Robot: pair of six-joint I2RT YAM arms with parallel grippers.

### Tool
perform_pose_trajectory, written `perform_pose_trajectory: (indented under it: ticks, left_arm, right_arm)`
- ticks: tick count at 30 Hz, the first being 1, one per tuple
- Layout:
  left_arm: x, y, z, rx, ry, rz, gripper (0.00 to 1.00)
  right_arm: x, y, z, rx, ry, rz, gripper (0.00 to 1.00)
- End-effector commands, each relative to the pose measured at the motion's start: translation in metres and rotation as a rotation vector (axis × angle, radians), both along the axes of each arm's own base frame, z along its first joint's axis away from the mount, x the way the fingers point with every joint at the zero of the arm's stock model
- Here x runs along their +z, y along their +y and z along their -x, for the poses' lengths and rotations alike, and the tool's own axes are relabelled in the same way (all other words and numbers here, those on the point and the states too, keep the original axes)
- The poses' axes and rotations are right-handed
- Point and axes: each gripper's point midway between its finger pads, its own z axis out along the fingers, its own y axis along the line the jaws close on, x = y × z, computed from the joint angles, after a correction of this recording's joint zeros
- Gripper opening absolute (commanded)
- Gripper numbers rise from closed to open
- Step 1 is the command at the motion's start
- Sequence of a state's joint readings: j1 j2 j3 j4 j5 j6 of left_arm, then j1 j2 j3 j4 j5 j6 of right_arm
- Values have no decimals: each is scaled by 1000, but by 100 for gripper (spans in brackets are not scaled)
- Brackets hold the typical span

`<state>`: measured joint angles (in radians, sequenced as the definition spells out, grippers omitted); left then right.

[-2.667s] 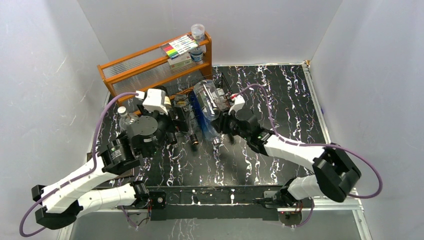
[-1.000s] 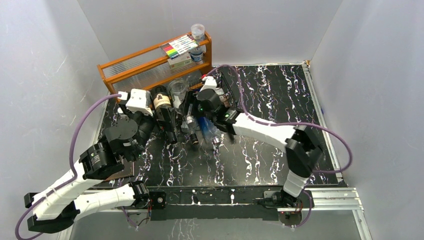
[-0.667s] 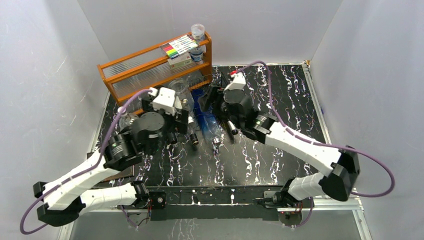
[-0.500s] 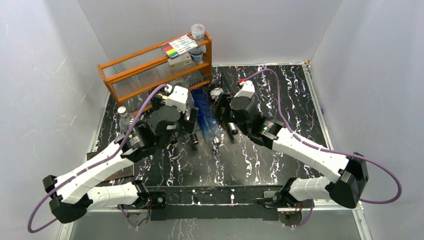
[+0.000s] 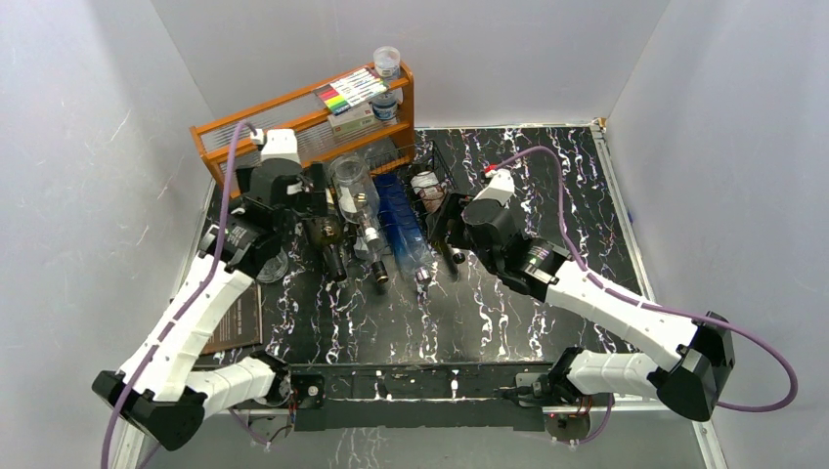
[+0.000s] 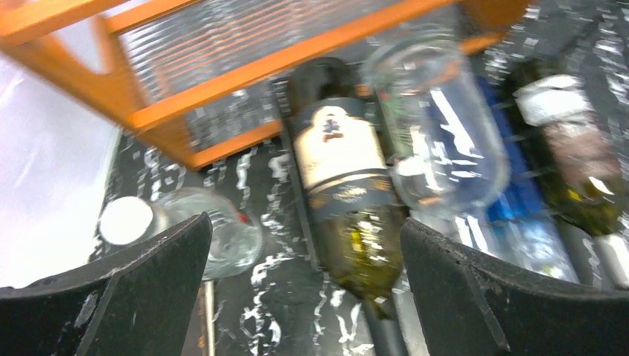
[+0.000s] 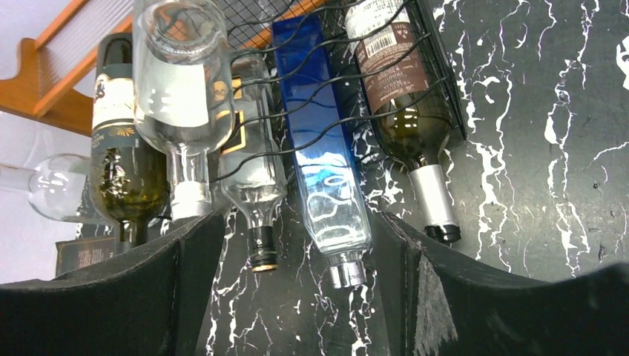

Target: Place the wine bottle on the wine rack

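while hanging over the row of bottles, hold nothing at all: jaws of the left gripper (image 6: pixel 304 230) spread wide and bare, jaws of the right gripper (image 7: pixel 297 222) just the same.

can find the wine bottle (image 6: pixel 341 148), dark with a pale label, at the left end of the wine rack (image 7: pixel 443 74), lying down with its neck to the near side. looks to rest in the last cradle, but cannot tell for sure.

could go wrong at the big clear bottle (image 7: pixel 178 81): lies up on top of the others, right beside the wine bottle, so might roll off with one bump from a finger. could also knock the small clear bottle (image 6: pixel 208 230) standing on the surface (image 5: pixel 547 195) just to the left. might push the wine bottle out over the left end with a shove that way.

not much room on the left: orange shelf (image 6: pixel 170 141) close behind, white wall (image 5: pixel 98 147) near. tight in the rack too, with the blue bottle (image 7: pixel 315 111) and the rest packed side by side. lots of bare room on the near side and to the right, so best to go up first, then back that way, nice and slow.
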<state>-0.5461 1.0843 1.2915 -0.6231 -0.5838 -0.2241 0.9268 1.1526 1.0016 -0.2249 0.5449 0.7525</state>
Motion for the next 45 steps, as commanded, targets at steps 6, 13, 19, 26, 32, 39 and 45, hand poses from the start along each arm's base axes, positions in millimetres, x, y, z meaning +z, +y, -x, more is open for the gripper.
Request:
perform_pose_trajectory:
  ticks: [6, 13, 19, 26, 32, 39, 45]
  left_arm:
    - [-28, 98, -16, 309, 83, 44, 98]
    - [-66, 138, -25, 492, 126, 108, 97]
    - [-92, 144, -27, 529, 169, 116, 84]
    - [-113, 145, -21, 558, 188, 134, 66]
    - [-116, 150, -13, 566, 195, 102, 42]
    - [-66, 143, 8, 500, 149, 82, 0]
    - [-51, 59, 51, 193, 220, 137, 0]
  right_arm:
    - [9, 6, 1, 21, -18, -52, 81]
    - [2, 4, 5, 28, -8, -69, 81]
    - [1, -2, 6, 15, -13, -52, 81]
    - [9, -7, 6, 10, -39, -46, 81]
    - [6, -12, 8, 1, -35, -51, 81]
    - [10, -17, 8, -16, -46, -52, 81]
    - [12, -22, 8, -18, -38, -30, 82]
